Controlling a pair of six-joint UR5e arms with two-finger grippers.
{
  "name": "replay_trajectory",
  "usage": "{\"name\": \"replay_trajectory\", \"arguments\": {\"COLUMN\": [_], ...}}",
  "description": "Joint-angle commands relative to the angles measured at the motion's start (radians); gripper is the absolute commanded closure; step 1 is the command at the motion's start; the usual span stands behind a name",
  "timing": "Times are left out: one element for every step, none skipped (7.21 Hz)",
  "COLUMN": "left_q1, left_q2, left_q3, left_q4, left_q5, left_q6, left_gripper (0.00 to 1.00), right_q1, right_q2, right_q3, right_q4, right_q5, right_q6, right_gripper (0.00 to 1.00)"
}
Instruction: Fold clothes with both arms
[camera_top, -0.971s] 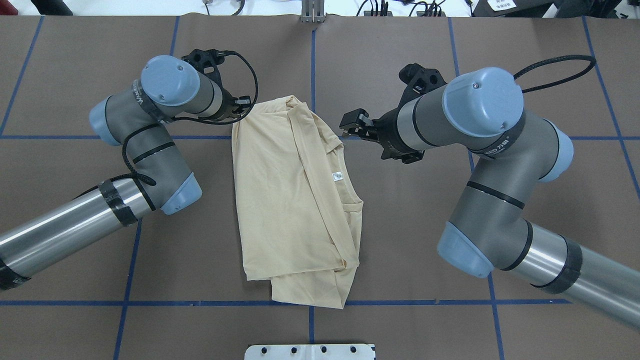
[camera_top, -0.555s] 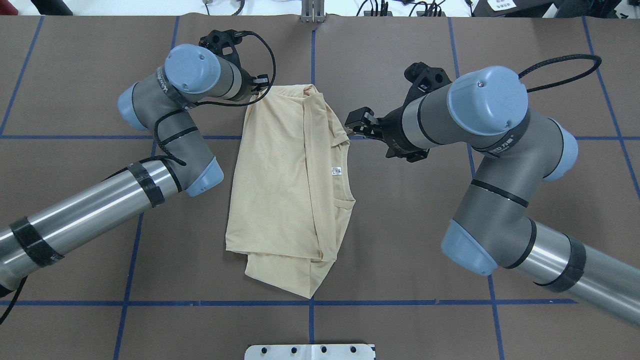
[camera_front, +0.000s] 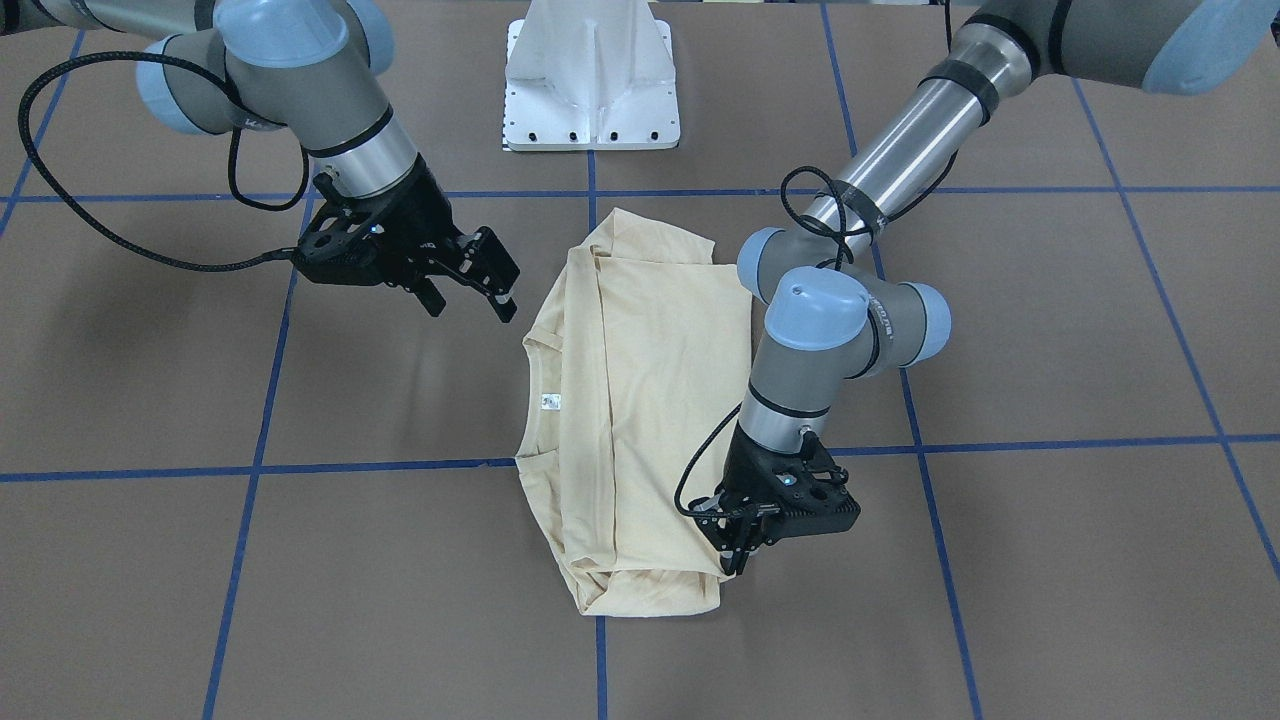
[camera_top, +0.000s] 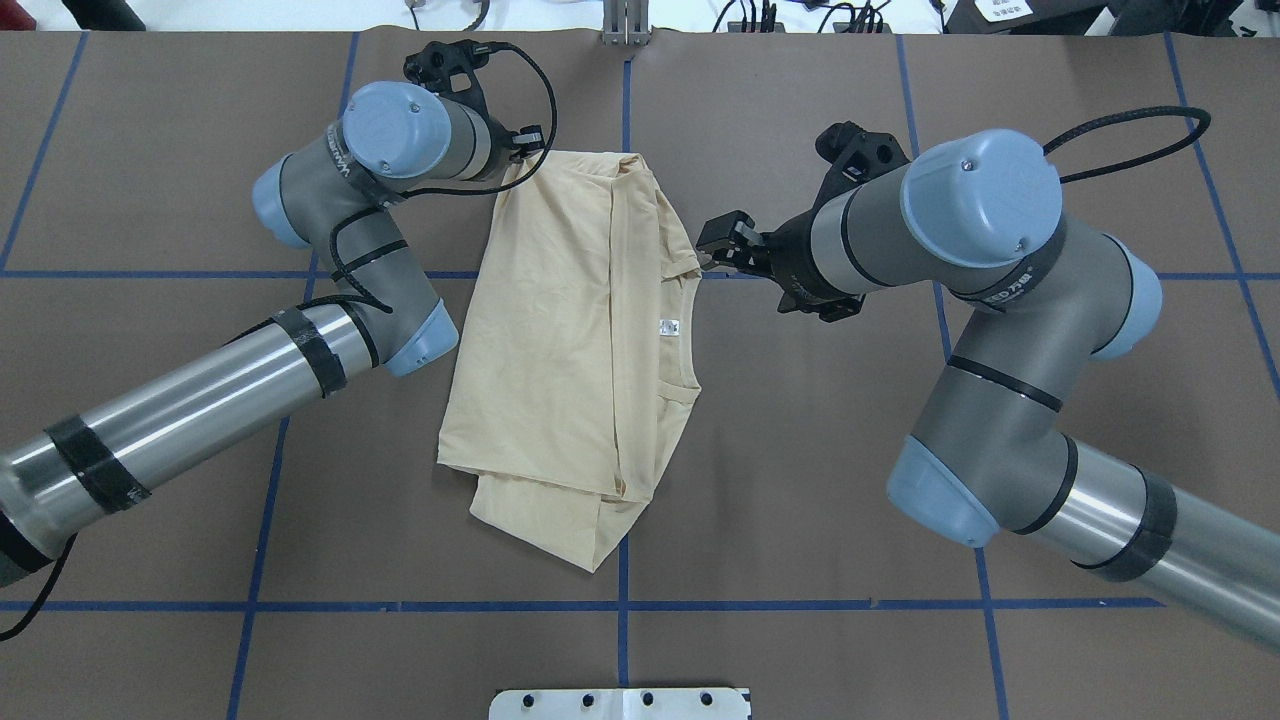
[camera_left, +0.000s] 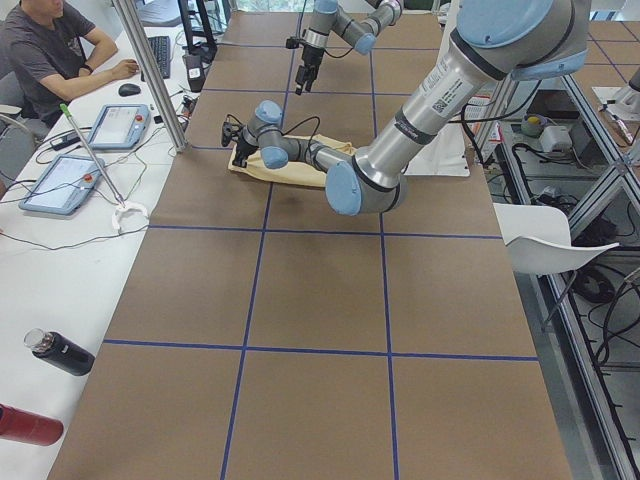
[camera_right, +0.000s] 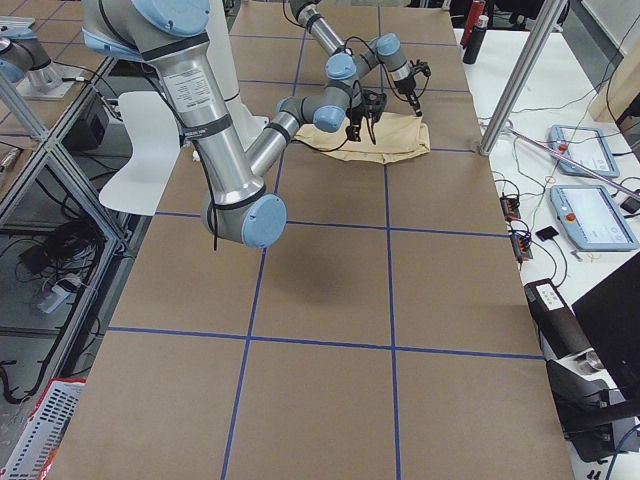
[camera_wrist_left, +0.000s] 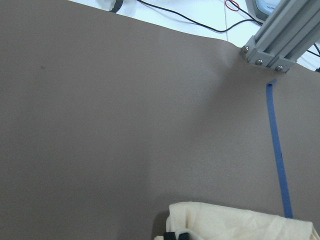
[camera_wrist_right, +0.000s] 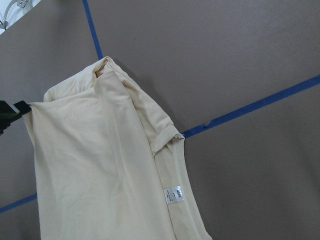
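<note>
Front-facing view: left gripper (camera_front: 736, 556) pinches a corner of the folded shirt (camera_front: 640, 400), mid-table (camera_front: 1050, 350), likely to tug it straight. Overhead: right gripper (camera_top: 710, 250) hovers empty, jaws apart, beside the collar, seemingly poised for the next fold.

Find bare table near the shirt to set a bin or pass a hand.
Bare table lies between the shirt and the elbow of the right arm, and in the strip between the shirt's near hem and the white base plate. Crowded: the shirt's far corner, where the left gripper pinches it, and the collar side by the open right gripper.
</note>
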Motion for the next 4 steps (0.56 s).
{"name": "replay_trajectory", "arguments": {"left_q1": [-0.035,-0.059,-0.071,-0.088], "left_q2": [0.001,0.002,0.005,0.028], "left_q3": [-0.004,-0.007,-0.014,-0.039], "left_q4": [0.003,0.006,0.013,0.016], "left_q5": [0.022,0.022,0.014,0.007], "left_q6": [0.004,0.007,0.052,0.097], "left_gripper": [0.00,0.00,0.00,0.00], "right_q1": [0.001,0.001,0.000,-0.010], "right_q2": [-0.005,-0.005,-0.005,-0.008], "right_q3": [-0.001,-0.005,-0.005,-0.005], "right_q4": [-0.001,-0.001,0.001,-0.002], "right_q5": [0.000,0.000,0.000,0.003], "right_q6": [0.000,0.000,0.000,-0.006], "right_gripper": [0.00,0.00,0.00,0.00]}}
